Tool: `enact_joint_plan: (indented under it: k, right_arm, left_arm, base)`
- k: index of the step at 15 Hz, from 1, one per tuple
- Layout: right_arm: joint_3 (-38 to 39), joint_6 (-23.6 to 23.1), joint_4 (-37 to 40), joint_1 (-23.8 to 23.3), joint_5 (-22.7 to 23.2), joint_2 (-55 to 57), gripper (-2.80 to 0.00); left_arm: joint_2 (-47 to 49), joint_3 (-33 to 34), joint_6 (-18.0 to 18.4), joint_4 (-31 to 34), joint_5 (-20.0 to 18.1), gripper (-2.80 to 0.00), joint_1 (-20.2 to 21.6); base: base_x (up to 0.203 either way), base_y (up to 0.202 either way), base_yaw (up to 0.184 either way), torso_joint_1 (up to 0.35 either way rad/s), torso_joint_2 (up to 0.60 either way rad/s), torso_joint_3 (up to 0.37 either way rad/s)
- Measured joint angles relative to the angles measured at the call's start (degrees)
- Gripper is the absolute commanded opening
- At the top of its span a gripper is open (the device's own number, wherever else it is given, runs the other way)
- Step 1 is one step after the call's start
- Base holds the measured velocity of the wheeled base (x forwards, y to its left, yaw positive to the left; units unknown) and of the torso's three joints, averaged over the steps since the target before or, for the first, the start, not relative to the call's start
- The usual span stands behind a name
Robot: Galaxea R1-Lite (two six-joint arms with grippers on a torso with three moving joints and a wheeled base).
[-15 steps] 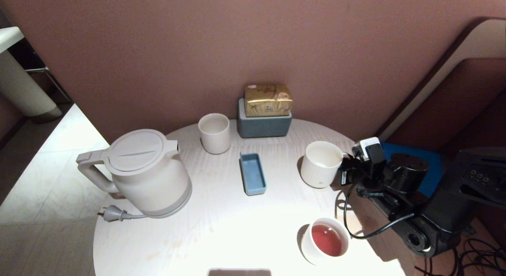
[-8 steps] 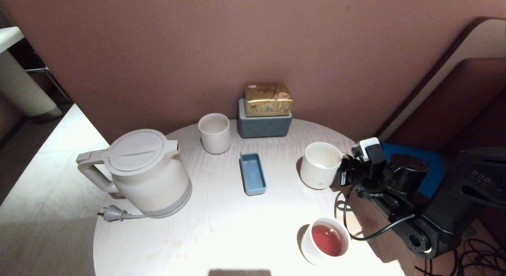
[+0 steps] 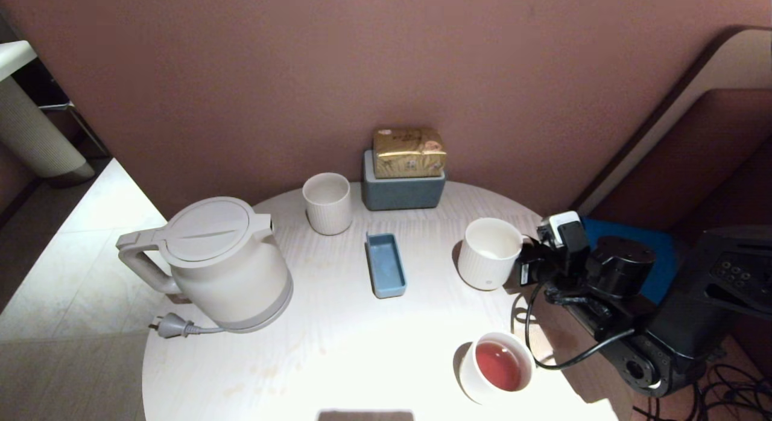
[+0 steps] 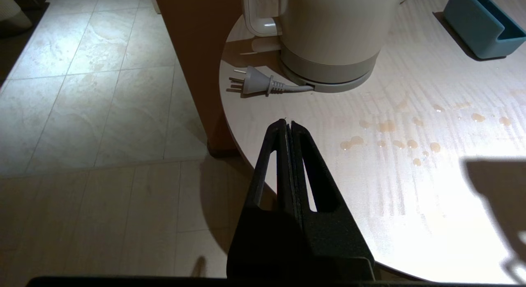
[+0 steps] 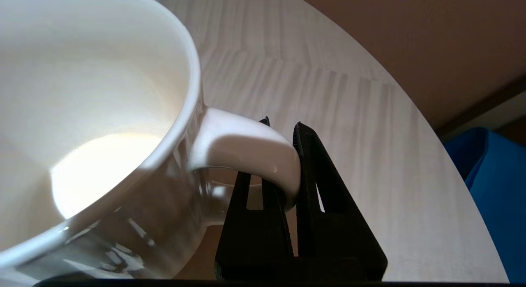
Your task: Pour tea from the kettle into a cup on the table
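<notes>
- My right gripper is clamped on the loop handle of the cup; in the right wrist view one finger sits inside the loop and the other against its outer face.
- The cup is the squat ribbed white mug on the right side of the table, upright, its handle turned toward my right arm. Its inside looks pale and I see no tea in it.
- My left gripper has its fingers pressed together, holding nothing. It hangs over the near left edge of the table, partly above the tiled floor.
- The kettle stands upright on the left side of the table, lid on, handle pointing off the table's left edge. Its plug lies loose on the tabletop just in front of its base.
- Pale orange droplets are scattered on the tabletop near the kettle.
- A smooth white cup near the front right holds reddish tea.
- A ribbed white tumbler stands toward the back, beside a grey-blue box with a gold packet on top.
- A small blue tray lies in the middle, between the kettle and the mug.
</notes>
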Motion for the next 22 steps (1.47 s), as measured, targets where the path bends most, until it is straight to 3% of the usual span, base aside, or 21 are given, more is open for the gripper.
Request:
enact_joint_plan:
  k: [11, 22]
  right_arm:
    - [1.32, -0.99, 0.08, 0.00, -0.82, -0.80, 0.00]
    - [18.18, 1.16, 0.09, 0.00, -0.17, -13.53, 0.00]
  left_arm:
    - [0.00, 0.00, -0.02, 0.00, 0.00, -2.80, 0.00]
    - [0.00, 0.00, -0.02, 0.02, 0.00, -2.80, 0.00]
  base:
    - [0.000, 0.000, 0.000, 0.000, 0.00, 0.000]
    - [0.000, 0.000, 0.000, 0.000, 0.00, 0.000]
